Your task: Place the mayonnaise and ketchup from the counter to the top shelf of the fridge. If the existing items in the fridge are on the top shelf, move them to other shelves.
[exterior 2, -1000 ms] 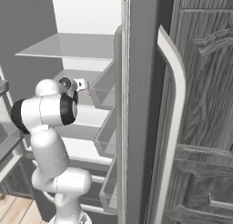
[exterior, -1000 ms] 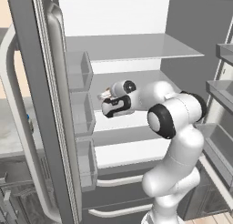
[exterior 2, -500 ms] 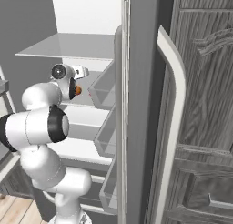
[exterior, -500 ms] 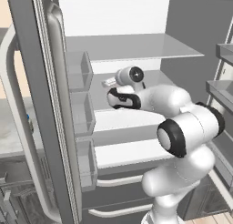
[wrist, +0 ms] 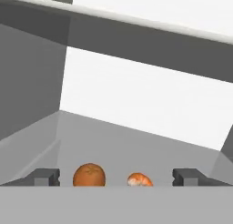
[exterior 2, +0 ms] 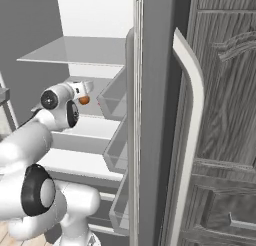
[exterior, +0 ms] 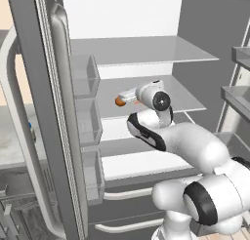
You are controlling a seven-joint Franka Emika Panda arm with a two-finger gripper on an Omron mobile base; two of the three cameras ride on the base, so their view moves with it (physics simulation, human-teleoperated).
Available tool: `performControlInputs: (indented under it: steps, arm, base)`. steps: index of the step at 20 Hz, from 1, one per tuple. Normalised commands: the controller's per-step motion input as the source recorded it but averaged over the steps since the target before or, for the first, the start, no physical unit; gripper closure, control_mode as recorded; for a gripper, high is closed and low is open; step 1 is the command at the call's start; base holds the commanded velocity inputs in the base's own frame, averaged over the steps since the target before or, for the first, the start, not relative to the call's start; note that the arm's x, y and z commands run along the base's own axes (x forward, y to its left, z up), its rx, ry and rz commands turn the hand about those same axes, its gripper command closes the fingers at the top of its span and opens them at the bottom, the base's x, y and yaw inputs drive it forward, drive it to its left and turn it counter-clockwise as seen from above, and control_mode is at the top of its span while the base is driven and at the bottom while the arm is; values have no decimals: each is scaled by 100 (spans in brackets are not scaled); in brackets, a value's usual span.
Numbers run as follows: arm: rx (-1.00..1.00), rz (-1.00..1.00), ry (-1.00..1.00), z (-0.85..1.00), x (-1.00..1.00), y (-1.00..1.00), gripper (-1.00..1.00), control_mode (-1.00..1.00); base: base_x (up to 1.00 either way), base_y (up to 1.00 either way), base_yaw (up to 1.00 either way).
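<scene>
Fridge stands open; the gripper reaches over the second shelf with fingers spread wide, holding nothing. An orange and a smaller orange item, half cut off, lie between them. Top shelf has free room.

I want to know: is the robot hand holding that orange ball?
No, nothing is held. The gripper is open, its fingertips apart, with the orange between them, untouched.
</scene>
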Motion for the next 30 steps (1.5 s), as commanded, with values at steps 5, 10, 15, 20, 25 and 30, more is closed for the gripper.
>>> performControlInputs:
  steps: [5, 10, 15, 20, 25, 30]
  arm:
    - [1, -12, -3, 85, -100, -7, -100, -100]
    - [1, -5, 8, 100, -100, -30, -100, -100]
    - [3, 0, 26, 61, -100, -28, -100, -100]
    - [2, 0, 36, -20, -100, -2, -100, -100]
    - [12, -1, 5, -17, -96, -3, -100, -100]
    - [12, -1, 0, 0, -58, -7, -100, -100]
  base:
    - [0, 0, 0]
    - [0, 0, 0]
    - [0, 0, 0]
    - [0, 0, 0]
    - [0, 0, 0]
    - [0, 0, 0]
